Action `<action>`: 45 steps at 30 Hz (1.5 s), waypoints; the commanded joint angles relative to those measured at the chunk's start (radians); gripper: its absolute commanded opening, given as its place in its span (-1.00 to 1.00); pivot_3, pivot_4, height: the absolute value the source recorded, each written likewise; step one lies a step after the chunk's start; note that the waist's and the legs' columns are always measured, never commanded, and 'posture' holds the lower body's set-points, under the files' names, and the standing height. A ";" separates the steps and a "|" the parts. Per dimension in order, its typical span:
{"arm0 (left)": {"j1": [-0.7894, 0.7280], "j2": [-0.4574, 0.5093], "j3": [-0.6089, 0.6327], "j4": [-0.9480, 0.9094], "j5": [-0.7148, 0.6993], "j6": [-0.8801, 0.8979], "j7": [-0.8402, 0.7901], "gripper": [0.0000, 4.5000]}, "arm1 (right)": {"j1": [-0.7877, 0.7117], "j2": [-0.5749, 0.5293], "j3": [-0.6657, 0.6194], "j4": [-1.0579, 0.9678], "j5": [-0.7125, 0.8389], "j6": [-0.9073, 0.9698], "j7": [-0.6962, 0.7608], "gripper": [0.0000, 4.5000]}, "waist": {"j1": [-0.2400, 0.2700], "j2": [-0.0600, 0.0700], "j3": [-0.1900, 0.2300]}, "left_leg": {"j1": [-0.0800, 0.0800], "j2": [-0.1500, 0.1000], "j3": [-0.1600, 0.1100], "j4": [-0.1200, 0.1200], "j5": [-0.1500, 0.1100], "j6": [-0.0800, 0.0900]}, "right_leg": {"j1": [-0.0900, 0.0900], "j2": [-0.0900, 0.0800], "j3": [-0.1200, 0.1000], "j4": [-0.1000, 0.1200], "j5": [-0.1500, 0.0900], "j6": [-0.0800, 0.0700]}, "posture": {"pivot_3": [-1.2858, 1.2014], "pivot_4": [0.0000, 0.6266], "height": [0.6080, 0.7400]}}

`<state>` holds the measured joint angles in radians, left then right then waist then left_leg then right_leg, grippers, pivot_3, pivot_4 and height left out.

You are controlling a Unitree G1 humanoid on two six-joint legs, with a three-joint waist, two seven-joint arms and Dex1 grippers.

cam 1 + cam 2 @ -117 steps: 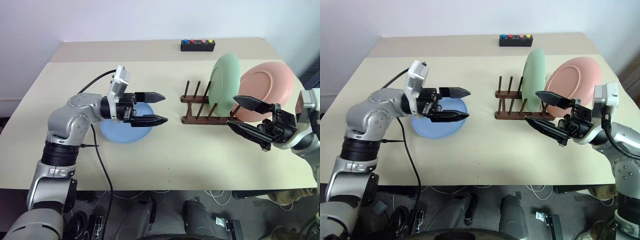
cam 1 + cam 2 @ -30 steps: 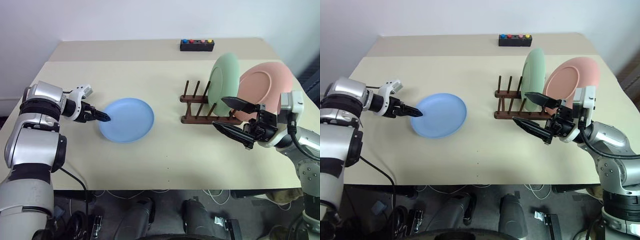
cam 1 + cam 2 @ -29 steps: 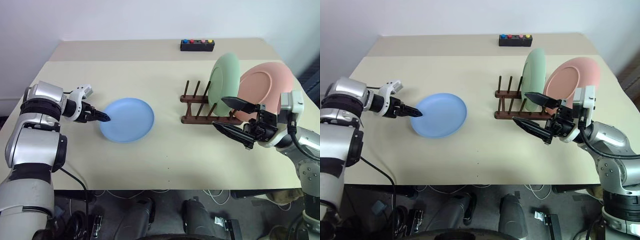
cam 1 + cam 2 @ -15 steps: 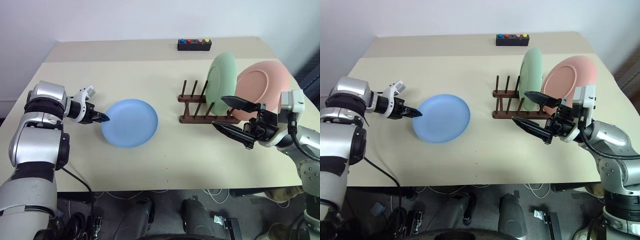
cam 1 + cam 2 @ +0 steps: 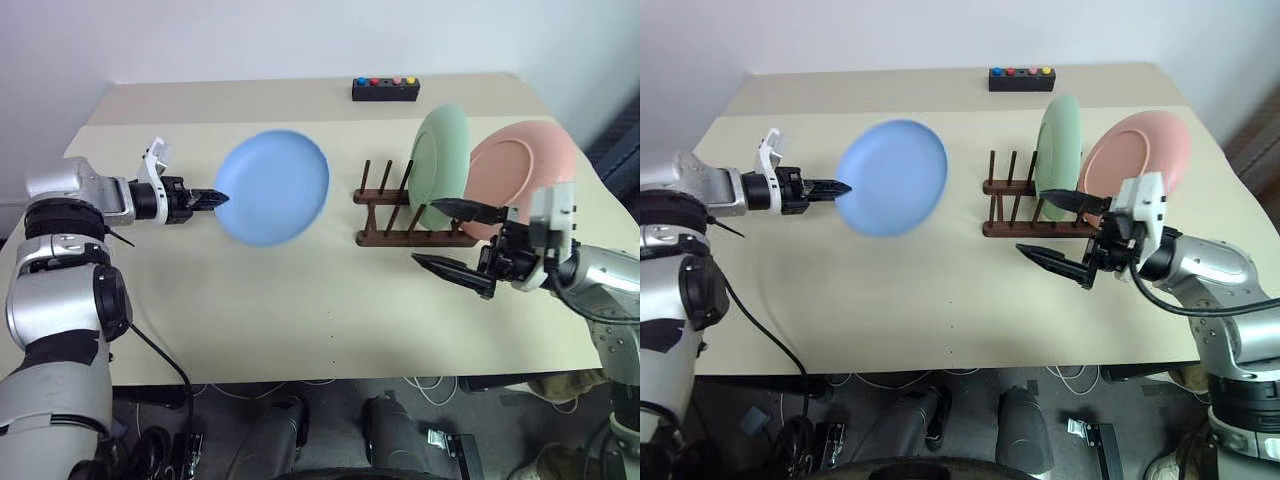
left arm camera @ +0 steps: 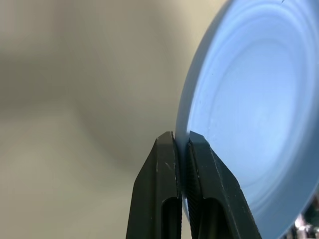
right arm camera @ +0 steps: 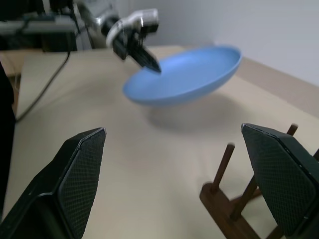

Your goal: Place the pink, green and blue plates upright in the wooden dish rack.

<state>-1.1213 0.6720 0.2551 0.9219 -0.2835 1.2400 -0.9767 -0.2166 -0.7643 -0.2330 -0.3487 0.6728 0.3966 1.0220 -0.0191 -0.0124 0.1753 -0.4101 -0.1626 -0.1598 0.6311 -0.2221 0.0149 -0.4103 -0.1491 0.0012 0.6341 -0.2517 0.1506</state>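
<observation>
- Head views: a pale beige table (image 5: 300,300) stands against a white wall, and a small black box with coloured buttons (image 5: 384,88) sits at its far edge.
- The left gripper (image 5: 218,199) is clamped on the rim of the round light blue plate (image 5: 275,186), which hangs tilted above the table, clear of the surface, left of the rack.
- The small dark brown wooden dish rack (image 5: 410,215) with thin upright pegs stands on the table's right half. The pale mint green plate (image 5: 441,162) stands upright among its pegs. The salmon pink plate (image 5: 525,172) leans at the rack's right end, just beside the green one; whether it sits between pegs I cannot tell.
- The right gripper (image 5: 452,240) hovers in front of the rack with its fingers spread wide and nothing between them.
- Left wrist view: the two black fingers (image 6: 164,184) press together on the blue plate's edge (image 6: 249,124), with the blurred beige tabletop behind.
- Right wrist view: the right gripper's two fingers (image 7: 75,169) stand far apart, holding nothing. Between them, further off, the left gripper (image 7: 149,60) pinches the blue plate (image 7: 187,74) over the table, and the rack's pegs (image 7: 229,184) show close by.
</observation>
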 commanded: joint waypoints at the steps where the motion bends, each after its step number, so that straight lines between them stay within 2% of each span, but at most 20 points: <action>1: 0.056 -0.023 0.161 -0.152 -0.109 -0.008 0.090 -0.96 | -0.066 -0.019 -0.004 -0.022 -0.031 -0.042 -0.009 1.00 | 0.001 0.000 0.000 | 0.000 0.000 0.000 0.000 0.000 0.000 | 0.000 0.000 0.000 0.000 0.000 0.000 | 0.03 -0.52 1.00; 5: 0.113 -0.156 0.326 -0.347 -0.206 -0.056 0.263 -0.96 | -0.146 -0.008 0.076 -0.069 -0.141 -0.098 -0.044 1.00 | 0.009 0.000 0.000 | 0.000 0.000 -0.001 0.001 0.001 -0.001 | 0.001 0.000 0.000 0.000 0.000 0.000 | 0.03 -0.52 1.00; 9: 0.180 -0.241 0.346 -0.512 -0.259 -0.065 0.341 -0.96 | -0.185 0.010 0.147 -0.077 -0.259 -0.183 -0.077 1.00 | 0.008 -0.001 -0.001 | 0.000 0.000 -0.001 0.001 0.004 -0.007 | 0.002 -0.001 -0.001 -0.001 0.000 0.000 | 0.03 -0.52 1.00; 16: 0.193 -0.367 0.429 -0.618 -0.367 -0.054 0.529 -0.96 | -0.361 -0.058 0.343 0.072 -0.815 -0.660 -0.173 1.00 | 0.005 -0.001 -0.001 | 0.000 0.000 -0.001 0.001 0.005 -0.008 | 0.000 0.000 -0.001 0.001 0.001 -0.001 | 0.03 -0.52 1.00; 20: 0.177 -0.405 0.461 -0.646 -0.416 -0.081 0.622 -0.96 | -0.399 -0.061 0.378 0.172 -1.002 -0.811 -0.287 1.00 | 0.006 -0.002 -0.001 | 0.000 0.000 0.000 0.001 0.005 -0.009 | 0.000 0.000 0.000 0.000 0.001 -0.001 | 0.03 -0.52 1.00; 25: 0.178 -0.493 0.496 -0.737 -0.515 -0.094 0.731 -0.96 | -0.443 -0.034 0.409 0.225 -1.110 -0.881 -0.352 1.00 | 0.007 -0.002 -0.001 | 0.000 0.000 0.000 0.001 0.005 -0.009 | 0.000 0.000 0.000 0.000 0.001 -0.001 | 0.03 -0.52 1.00; 30: 0.193 -0.573 0.516 -0.822 -0.637 -0.067 0.847 -0.96 | -0.466 0.043 0.438 0.210 -1.186 -0.830 -0.396 1.00 | 0.004 -0.002 -0.001 | 0.000 0.000 -0.001 0.001 0.006 -0.010 | 0.001 0.000 0.000 0.000 0.001 -0.001 | 0.03 -0.52 1.00; 35: 0.210 -0.591 0.489 -0.852 -0.696 -0.079 0.918 -0.96 | -0.480 0.093 0.437 0.195 -1.247 -0.790 -0.443 1.00 | 0.007 -0.002 -0.001 | 0.000 0.000 -0.001 0.001 0.006 -0.010 | 0.000 0.000 0.000 0.001 0.001 -0.001 | 0.03 -0.52 1.00; 45: 0.242 -0.645 0.418 -0.892 -0.755 -0.138 1.025 -0.96 | -0.516 0.101 0.430 0.202 -1.280 -0.795 -0.509 1.00 | 0.008 -0.002 -0.001 | 0.000 0.000 -0.001 0.001 0.006 -0.010 | 0.001 0.000 0.000 0.000 0.001 -0.001 | 0.03 -0.52 1.00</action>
<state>-0.8721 0.0268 0.6837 0.0707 -1.0079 1.1388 0.0351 -0.7132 -0.6692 0.2230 -0.1130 -0.6073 -0.3923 0.5373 -0.0109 -0.0146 0.1740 -0.4102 -0.1631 -0.1610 0.6323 -0.2163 0.0048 -0.4094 -0.1486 0.0011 0.6343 -0.2511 0.1495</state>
